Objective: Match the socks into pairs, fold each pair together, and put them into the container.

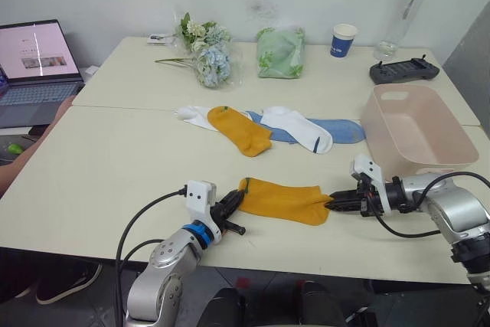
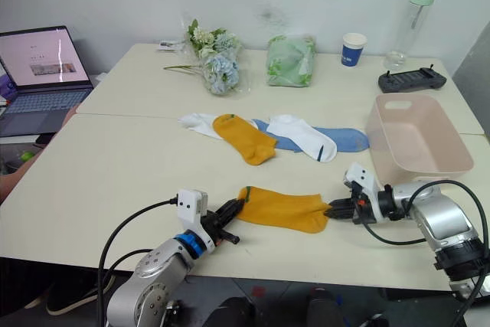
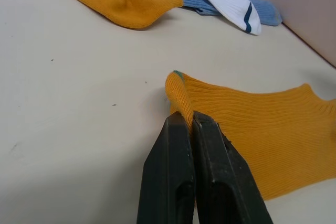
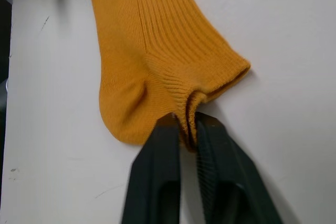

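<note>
yellow sock (image 1: 285, 201) flat on tabletop (image 1: 115, 174) | one end pinched in left gripper (image 1: 239, 201) jaws | other end pinched in right gripper (image 1: 334, 204) jaws | tub (image 1: 417, 132) just beyond

Beside the tub (image 1: 419, 132) lay one yellow sock (image 1: 285, 200) (image 1: 239, 129), two white socks (image 1: 300, 128) (image 1: 192, 115) and at least one blue sock (image 1: 344, 130). Behind the tub stood one cup (image 1: 344, 40), one bottle (image 1: 404, 14) and one controller (image 1: 403, 70). Farther from it were one green bundle (image 1: 280, 53), one bouquet (image 1: 205, 53) and one laptop (image 1: 37, 70).
</note>
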`<state>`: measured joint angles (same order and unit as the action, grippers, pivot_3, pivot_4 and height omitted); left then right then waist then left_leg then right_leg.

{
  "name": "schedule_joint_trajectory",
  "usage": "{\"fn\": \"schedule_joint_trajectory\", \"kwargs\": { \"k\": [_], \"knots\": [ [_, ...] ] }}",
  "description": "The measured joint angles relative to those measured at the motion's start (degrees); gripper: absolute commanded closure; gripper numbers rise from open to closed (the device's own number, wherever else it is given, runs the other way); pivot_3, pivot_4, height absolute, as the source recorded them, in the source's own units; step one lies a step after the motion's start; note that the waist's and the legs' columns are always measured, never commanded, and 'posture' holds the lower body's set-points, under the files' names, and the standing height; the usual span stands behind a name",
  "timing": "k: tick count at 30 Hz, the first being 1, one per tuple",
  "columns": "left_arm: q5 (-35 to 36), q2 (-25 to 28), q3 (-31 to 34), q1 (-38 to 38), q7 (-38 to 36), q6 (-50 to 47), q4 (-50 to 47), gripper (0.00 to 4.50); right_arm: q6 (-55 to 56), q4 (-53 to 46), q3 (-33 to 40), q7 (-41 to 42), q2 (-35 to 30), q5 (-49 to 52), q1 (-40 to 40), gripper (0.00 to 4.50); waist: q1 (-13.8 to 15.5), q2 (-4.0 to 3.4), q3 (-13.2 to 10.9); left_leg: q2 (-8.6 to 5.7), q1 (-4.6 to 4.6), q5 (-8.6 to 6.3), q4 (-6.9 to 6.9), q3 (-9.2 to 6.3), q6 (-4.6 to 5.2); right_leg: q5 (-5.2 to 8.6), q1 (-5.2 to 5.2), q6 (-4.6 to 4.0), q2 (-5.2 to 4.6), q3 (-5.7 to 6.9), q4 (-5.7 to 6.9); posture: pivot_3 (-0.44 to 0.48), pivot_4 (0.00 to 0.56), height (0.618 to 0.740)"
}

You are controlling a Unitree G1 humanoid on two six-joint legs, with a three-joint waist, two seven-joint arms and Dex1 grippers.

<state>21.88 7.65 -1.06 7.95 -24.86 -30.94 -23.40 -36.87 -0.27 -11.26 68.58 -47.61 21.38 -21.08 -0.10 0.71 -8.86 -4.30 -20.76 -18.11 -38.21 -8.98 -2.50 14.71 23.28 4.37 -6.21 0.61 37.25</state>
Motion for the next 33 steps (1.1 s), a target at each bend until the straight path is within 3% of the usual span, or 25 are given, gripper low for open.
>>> {"fn": "schedule_joint_trajectory", "kwargs": {
  "k": [4, 8, 13, 18, 22, 24, 27, 30, 33],
  "knots": [
    [3.0, 6.9, 1.7, 0.5, -3.5, -2.7, -1.1, 2.29, -2.1, -3.0, 4.2, -1.6, -1.6, 1.0, 3.6, 1.43, 0.1, -0.01, 0.0, 0.02, -0.02, 0.00, 0.05, -0.05, 0.00, 0.00, 0.01, 0.00, 0.01, 0.05, -0.03, 0.000, 0.150, 0.740],
    [7.9, 14.2, 6.6, -2.4, -8.2, -6.1, -1.5, 2.29, -6.9, -8.3, 10.4, -5.5, -1.2, 4.7, 8.3, 1.43, 0.1, -0.03, 0.0, 0.01, 0.00, 0.00, 0.06, -0.04, 0.01, -0.01, -0.01, -0.02, 0.01, 0.03, -0.03, 0.000, 0.150, 0.740],
    [10.4, 22.3, 7.8, -12.7, -15.5, -7.7, 5.7, 2.29, -15.3, -16.3, 18.6, -15.3, 5.2, 10.9, 14.0, 1.43, 0.1, -0.05, 0.0, 0.01, 0.00, 0.00, 0.07, -0.07, 0.01, -0.02, -0.03, -0.03, 0.04, 0.06, -0.04, 0.000, 0.150, 0.740],
    [9.0, 21.9, 2.8, -21.0, -19.1, -7.6, 15.3, 2.29, -17.9, -21.0, 18.8, -21.7, 8.1, 11.4, 17.1, 1.43, 0.0, -0.04, 0.0, -0.01, 0.01, -0.01, 0.05, -0.06, 0.01, -0.03, -0.03, -0.02, 0.02, 0.04, -0.06, 0.000, 0.150, 0.740],
    [6.7, 21.3, -0.1, -22.8, -20.9, -5.9, 20.4, 2.29, -18.1, -21.8, 18.4, -24.1, 9.0, 11.3, 17.7, 1.43, -0.5, -0.04, 0.0, 0.02, 0.05, 0.00, 0.07, -0.04, 0.01, -0.03, -0.02, -0.03, 0.04, 0.03, -0.02, 0.000, 0.150, 0.740],
    [6.1, 21.3, -1.4, -22.7, -21.9, -5.9, 20.9, 2.70, -18.1, -22.0, 17.9, -24.9, 9.4, 11.4, 17.7, 1.38, -0.5, -0.04, 0.0, 0.01, 0.04, 0.00, 0.06, -0.07, 0.01, -0.03, -0.02, -0.03, 0.04, 0.03, -0.02, 0.000, 0.150, 0.740],
    [5.8, 21.3, -2.0, -22.5, -22.5, -5.5, 20.9, 3.54, -18.1, -22.0, 17.8, -26.1, 10.2, 11.4, 17.7, 2.02, -0.5, -0.04, 0.0, 0.01, 0.03, 0.00, 0.05, -0.07, 0.01, -0.03, -0.02, -0.02, 0.03, 0.04, -0.02, 0.000, 0.150, 0.740],
    [5.7, 21.3, -2.0, -22.4, -22.6, -4.8, 20.9, 4.48, -18.1, -22.0, 17.4, -26.8, 11.4, 11.5, 17.7, 3.07, -0.5, -0.05, 0.0, 0.01, 0.04, 0.00, 0.06, -0.07, 0.01, -0.03, -0.02, -0.02, 0.03, 0.03, -0.02, 0.000, 0.150, 0.740],
    [5.7, 21.3, -1.9, -22.4, -22.6, -4.8, 20.9, 4.50, -18.4, -22.1, 16.7, -27.2, 12.1, 12.2, 17.7, 4.11, -0.5, -0.04, 0.0, 0.00, 0.03, 0.00, 0.06, -0.07, 0.01, -0.03, -0.02, -0.02, 0.03, 0.03, -0.03, 0.000, 0.150, 0.740]
  ]
}}
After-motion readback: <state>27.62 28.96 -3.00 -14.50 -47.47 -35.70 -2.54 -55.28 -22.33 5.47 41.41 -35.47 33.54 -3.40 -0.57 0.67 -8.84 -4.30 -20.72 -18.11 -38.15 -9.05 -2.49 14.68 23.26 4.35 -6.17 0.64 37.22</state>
